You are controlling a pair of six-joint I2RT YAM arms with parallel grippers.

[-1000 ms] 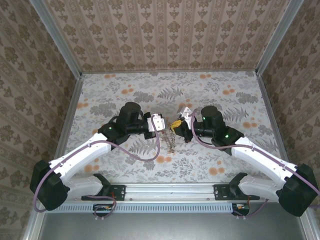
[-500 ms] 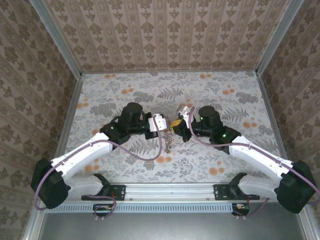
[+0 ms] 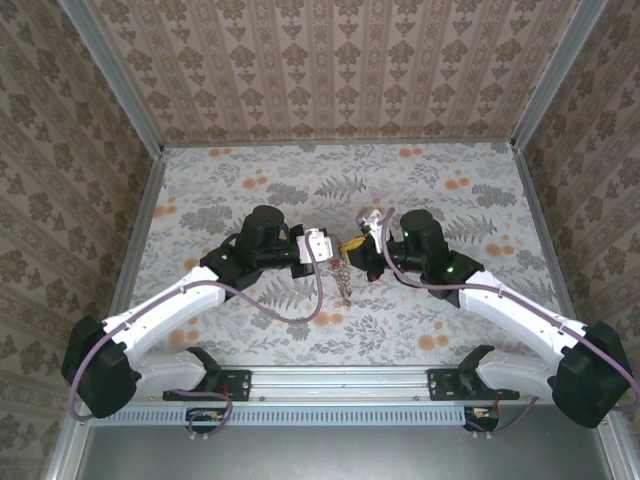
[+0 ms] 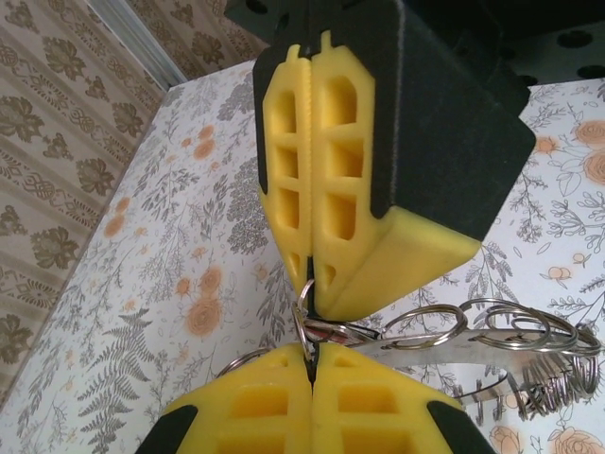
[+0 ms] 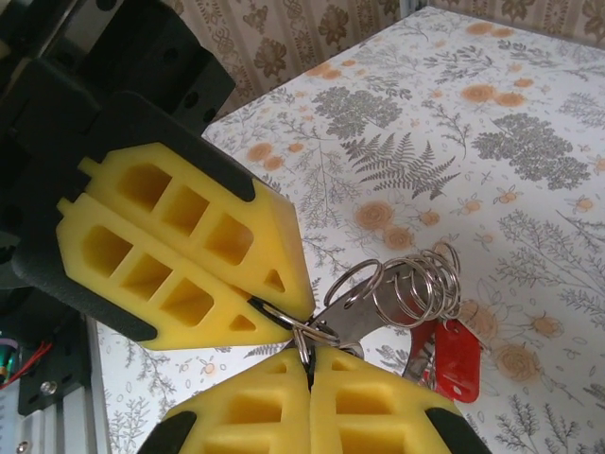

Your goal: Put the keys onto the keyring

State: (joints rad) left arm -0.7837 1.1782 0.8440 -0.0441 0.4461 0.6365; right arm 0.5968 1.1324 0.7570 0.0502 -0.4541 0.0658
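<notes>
Floral table (image 3: 250, 180). Left gripper (image 4: 311, 364) and right gripper (image 5: 309, 365) meet tip to tip above mid-table, each clamped fully onto the keyring (image 5: 430, 284). Pinch point buried between pads. Keys (image 5: 454, 352) dangle beneath, partly hidden behind coils; count unreadable.

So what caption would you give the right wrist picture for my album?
Right pincer and left pincer shut on the keyring, a red tag beside it.
</notes>
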